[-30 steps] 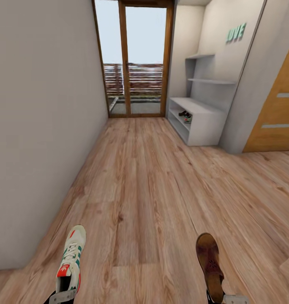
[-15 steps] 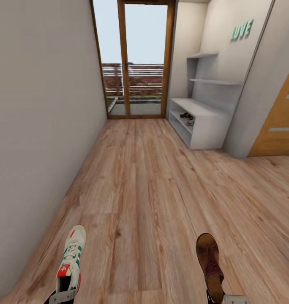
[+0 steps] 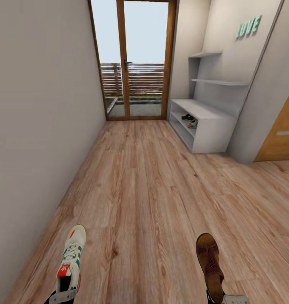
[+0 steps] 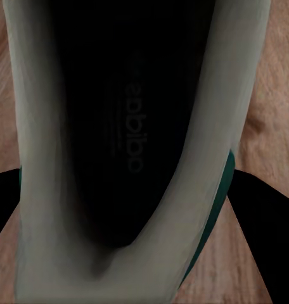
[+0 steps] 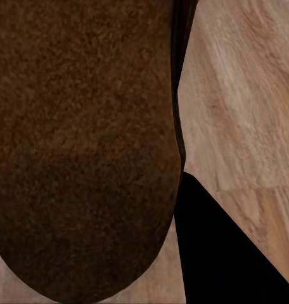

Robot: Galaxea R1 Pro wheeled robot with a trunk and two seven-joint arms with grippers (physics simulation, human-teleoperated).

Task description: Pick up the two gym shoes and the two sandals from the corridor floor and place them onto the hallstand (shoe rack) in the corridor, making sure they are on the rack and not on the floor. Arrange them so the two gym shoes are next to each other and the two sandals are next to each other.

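Two claws loaded, L claw (image 3: pixel 62 297) clamped on sneaker (image 3: pixel 71 257) heel, R claw (image 3: pixel 234 299) on sandal (image 3: pixel 210 261) heel.

Wood floor, soft shoes
The floor (image 3: pixel 153 190) looks like smooth wood; the sandal (image 3: pixel 210 261) like rough brown leather.

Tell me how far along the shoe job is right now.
Done: a gym shoe and a dark shoe beside it already sit in the hallstand, upper tier. In hand: left gripper holds the other gym shoe, right gripper a sandal. Left: reach the rack across the corridor floor and shelve both beside their mates.
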